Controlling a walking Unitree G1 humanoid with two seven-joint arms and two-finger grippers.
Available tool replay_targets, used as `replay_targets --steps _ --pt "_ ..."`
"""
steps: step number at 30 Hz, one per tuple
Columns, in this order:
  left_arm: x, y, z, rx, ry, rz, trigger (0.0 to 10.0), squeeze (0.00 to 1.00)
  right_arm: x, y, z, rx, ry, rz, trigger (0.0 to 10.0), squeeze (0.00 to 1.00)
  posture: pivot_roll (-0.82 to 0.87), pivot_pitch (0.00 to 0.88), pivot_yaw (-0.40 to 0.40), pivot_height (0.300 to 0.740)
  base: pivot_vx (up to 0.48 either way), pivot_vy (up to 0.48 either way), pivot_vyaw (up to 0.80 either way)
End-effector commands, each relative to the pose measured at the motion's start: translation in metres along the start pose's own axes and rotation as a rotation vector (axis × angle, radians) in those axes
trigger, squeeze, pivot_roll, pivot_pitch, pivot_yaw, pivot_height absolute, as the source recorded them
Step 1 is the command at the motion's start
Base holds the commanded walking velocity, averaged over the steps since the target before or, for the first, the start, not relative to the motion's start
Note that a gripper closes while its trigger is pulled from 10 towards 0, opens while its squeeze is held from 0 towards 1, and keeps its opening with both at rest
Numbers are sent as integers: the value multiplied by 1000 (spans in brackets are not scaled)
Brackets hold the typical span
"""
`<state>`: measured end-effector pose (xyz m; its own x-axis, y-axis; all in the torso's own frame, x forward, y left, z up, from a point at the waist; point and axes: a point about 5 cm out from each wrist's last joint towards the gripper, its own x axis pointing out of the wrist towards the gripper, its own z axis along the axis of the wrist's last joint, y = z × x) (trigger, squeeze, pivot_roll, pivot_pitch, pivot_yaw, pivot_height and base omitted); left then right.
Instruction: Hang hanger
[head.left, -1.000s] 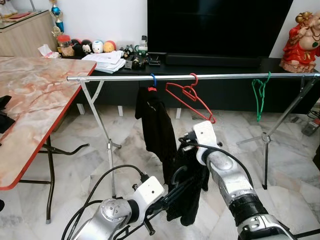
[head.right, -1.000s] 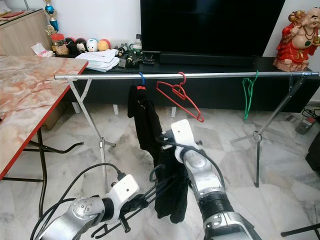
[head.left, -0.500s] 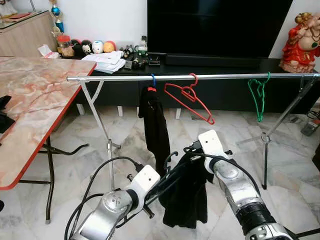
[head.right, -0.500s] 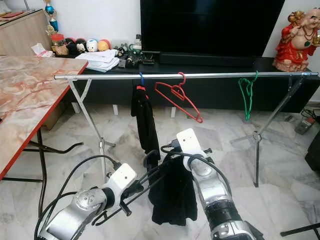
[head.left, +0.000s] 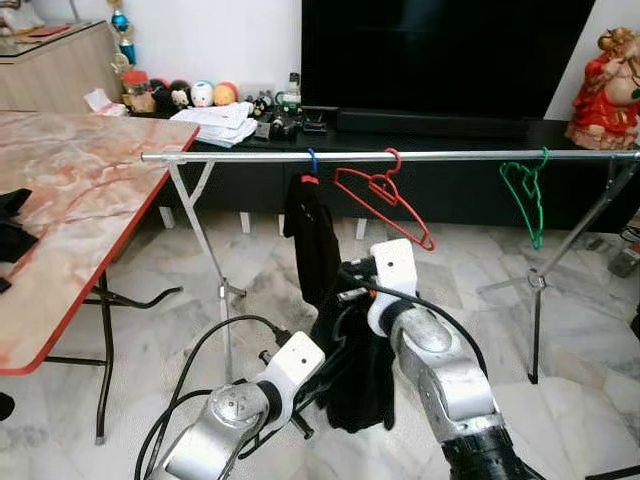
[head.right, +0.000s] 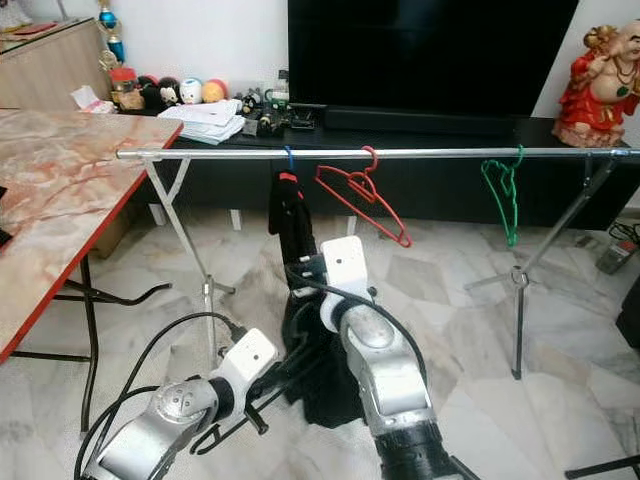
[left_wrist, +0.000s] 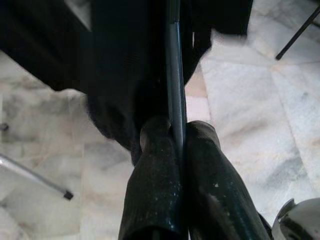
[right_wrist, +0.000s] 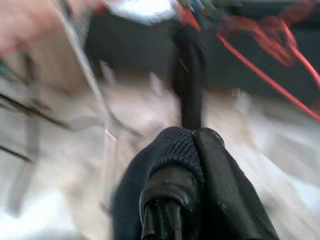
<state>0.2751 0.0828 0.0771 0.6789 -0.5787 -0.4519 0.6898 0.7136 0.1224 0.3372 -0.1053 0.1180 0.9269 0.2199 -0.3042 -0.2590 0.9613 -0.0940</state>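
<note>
In the last second I've moved my right arm (head.left: 430, 360) a little across toward frame centre, and the black garment (head.left: 358, 375) on its hanger is still in the lower middle of the frame, below the rail (head.left: 400, 156). That leaves the load below and in front of the rail, but nothing is hooked on yet, so I judge the lift to the rail and the hooking are all still to do.

The left tool (left_wrist: 175, 150) is clenched on the hanger's thin dark bar (left_wrist: 173, 75), which runs between the two fingers with cloth bunched around it. The right tool (right_wrist: 192, 165) is pinched shut on a fold of the dark cloth (its wrist view is smeared by motion, so detail is poor). I cannot find the hanger's hook.

Across the upper middle, the rail already carries another black garment (head.left: 312, 245) on a blue hook, a tilted red hanger (head.left: 385, 200) just beside it, and a green hanger (head.left: 527, 200) well off to the right. The free stretch between red and green looks like my best opening; the hung garment and the red hanger crowd the spot straight ahead of my load.

At left stands the marbled tabletop (head.left: 70, 200), and the dark TV (head.left: 450, 50) fills the top.
</note>
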Motion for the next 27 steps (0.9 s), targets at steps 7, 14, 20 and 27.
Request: replay_targets --steps 7,14,20,27 --pt "-5 10 1 18 10 31 10000 0 -3 -38 -18 -91 85 -186 10000 0 44 0 -28 740 0 0 0" --pt "-15 -1 -4 65 42 -78 10000 0 3 -52 -13 -54 58 -302 10000 0 49 0 -24 740 0 0 0" --pt "-14 6 -9 68 92 -16 10000 0 3 -53 -10 -65 49 -307 10000 0 50 0 -26 740 0 0 0" --pt "-10 7 1 29 31 -3 10000 0 6 -35 -10 -36 37 -205 10000 0 45 0 -23 740 0 0 0"
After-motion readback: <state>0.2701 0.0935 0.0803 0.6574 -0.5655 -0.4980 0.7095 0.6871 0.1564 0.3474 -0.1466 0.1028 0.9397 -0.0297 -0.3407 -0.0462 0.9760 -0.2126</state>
